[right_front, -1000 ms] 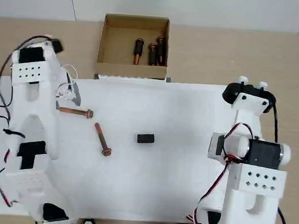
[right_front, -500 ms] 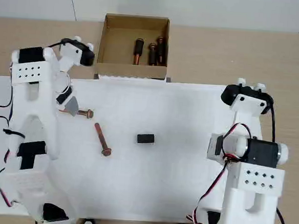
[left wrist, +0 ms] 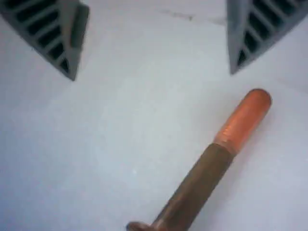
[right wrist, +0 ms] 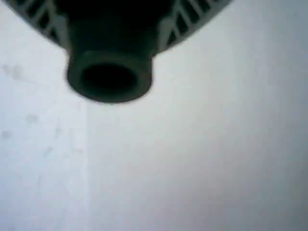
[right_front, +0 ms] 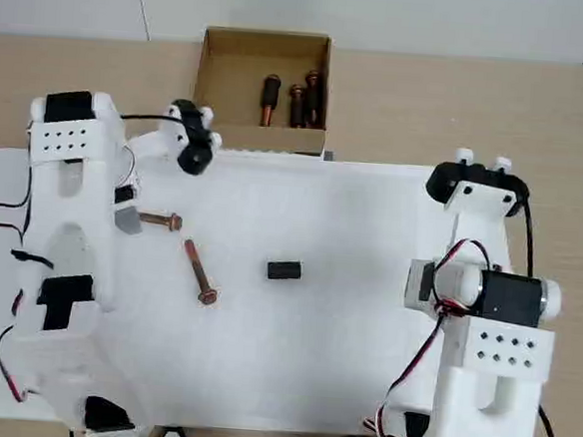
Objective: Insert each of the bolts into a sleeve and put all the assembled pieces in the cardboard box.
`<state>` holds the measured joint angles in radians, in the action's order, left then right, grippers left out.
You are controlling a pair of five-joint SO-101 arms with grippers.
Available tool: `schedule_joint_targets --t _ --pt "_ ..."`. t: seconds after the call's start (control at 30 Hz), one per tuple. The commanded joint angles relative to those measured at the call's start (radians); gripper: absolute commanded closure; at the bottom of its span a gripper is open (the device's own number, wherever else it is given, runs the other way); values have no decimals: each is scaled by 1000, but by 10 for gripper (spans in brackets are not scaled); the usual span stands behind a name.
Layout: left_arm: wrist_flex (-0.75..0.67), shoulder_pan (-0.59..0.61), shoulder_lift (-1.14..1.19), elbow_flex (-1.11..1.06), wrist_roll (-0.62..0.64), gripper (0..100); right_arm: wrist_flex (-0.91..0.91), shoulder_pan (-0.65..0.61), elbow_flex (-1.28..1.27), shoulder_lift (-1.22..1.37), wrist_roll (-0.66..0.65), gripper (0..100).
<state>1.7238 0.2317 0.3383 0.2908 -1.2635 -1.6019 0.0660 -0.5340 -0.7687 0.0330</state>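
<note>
The left end effector hung with its grey fingers spread wide over the white sheet on the bench. The copper-coloured bolt lay flat just beneath it, bright threaded tip close under one finger, head farther off. So this looked like the pick-up of a bolt, and it was not yet gripped.

Over on the other side, the right end effector was pinching a black tubular sleeve, its open bore held clear of the sheet and well apart from that bolt. A second bolt and a spare black sleeve lay between the two end effectors, nearer the left one. The open cardboard box sat beyond the left end effector, with assembled pieces already inside.

Next call, as I judged it: shift the left fingers to straddle the shank, drop and close. Then lift and line the threaded tip up with the waiting bore. Aim would matter, since the bolt could roll.
</note>
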Motion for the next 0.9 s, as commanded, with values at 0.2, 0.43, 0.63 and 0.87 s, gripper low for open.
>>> schedule_joint_targets --t 0.2,0.43,0.63,0.87 --pt "-49 -48 32 24 -150 804 24 8 3 -13 -11 995" --pt "-95 -91 86 24 -150 804 21 8 3 -13 -11 995" --pt "-157 -109 144 24 -170 804 19 5 3 -13 -11 995" --pt "-210 -104 212 24 -170 804 19 4 3 -13 -11 995"
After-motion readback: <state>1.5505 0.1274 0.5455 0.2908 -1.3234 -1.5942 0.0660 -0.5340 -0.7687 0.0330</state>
